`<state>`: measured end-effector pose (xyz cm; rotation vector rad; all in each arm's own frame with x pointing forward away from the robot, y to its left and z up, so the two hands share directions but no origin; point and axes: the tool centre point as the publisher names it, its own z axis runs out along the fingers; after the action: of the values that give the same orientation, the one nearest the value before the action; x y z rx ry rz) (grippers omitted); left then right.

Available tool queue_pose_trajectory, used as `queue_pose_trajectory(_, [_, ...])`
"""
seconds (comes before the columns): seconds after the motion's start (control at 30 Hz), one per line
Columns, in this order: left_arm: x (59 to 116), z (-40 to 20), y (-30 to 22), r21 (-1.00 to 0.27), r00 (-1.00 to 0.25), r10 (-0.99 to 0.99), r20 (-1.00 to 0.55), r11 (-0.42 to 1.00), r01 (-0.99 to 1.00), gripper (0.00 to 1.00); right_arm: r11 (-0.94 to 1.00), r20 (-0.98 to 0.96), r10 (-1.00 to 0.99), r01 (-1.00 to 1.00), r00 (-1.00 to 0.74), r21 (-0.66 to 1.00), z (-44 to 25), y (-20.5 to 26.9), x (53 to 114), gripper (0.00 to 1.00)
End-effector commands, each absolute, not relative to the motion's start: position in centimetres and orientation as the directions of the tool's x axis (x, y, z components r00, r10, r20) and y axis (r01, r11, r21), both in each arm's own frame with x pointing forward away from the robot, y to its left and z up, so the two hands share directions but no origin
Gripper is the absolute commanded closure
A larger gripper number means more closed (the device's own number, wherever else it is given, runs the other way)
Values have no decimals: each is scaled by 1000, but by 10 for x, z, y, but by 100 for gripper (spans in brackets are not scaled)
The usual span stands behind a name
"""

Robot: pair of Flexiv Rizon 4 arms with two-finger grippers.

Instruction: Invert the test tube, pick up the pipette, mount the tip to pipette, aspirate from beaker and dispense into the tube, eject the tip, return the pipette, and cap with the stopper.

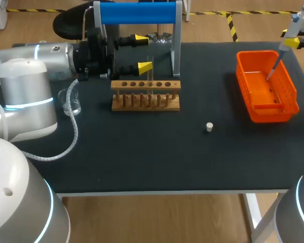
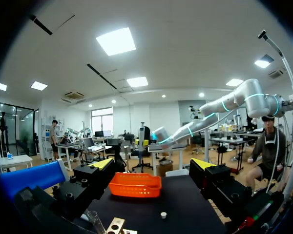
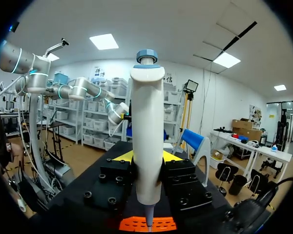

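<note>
Pipette (image 3: 146, 122) stands upright between the two fingers of the right gripper (image 3: 146, 157), which is closed on its white body from both sides. The blue button is above the fingers and the thin end points down. Directly under this gripper lies the orange basket (image 1: 289, 96). In the head view the thin end of the pipette goes down inside the rim of the basket, near its far wall. I cannot tell if the end touches the basket floor.

At the other side, the left gripper (image 1: 142, 52) is turned sideways with its fingers wide apart and holds nothing. Just beside its yellow tip on the rack's side, the test tube (image 1: 150, 83) stands upright in a hole of the wooden rack (image 1: 146, 101). The rack is below and just in front of these fingers. The finger seems not to touch the tube, but this is hard to see. Around the same gripper rises the stand with a blue bar (image 1: 137, 12) on top. A glass beaker (image 1: 71, 101) is back beside the left arm, behind the fingers. Further ahead of the left gripper, the small white stopper (image 2: 163, 214) lies on the black table (image 1: 142, 162), apart from the rack, and past it comes the basket.
</note>
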<state>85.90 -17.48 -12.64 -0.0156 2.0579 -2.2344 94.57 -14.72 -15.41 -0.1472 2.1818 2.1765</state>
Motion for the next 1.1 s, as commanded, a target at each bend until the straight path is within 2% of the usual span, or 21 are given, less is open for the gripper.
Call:
queue_pose_trajectory(0.03, [860, -127, -175, -994, -995, -82, -64, -82, 71, 0, -18, -98, -35, -98, -995, 995, -158, -152, 950, 100])
queue_pose_trajectory(1.1, [860, -127, -175, -994, -995, -82, -64, -82, 71, 0, 19, -70, -2, -70, -998, 997, -164, -156, 947, 100])
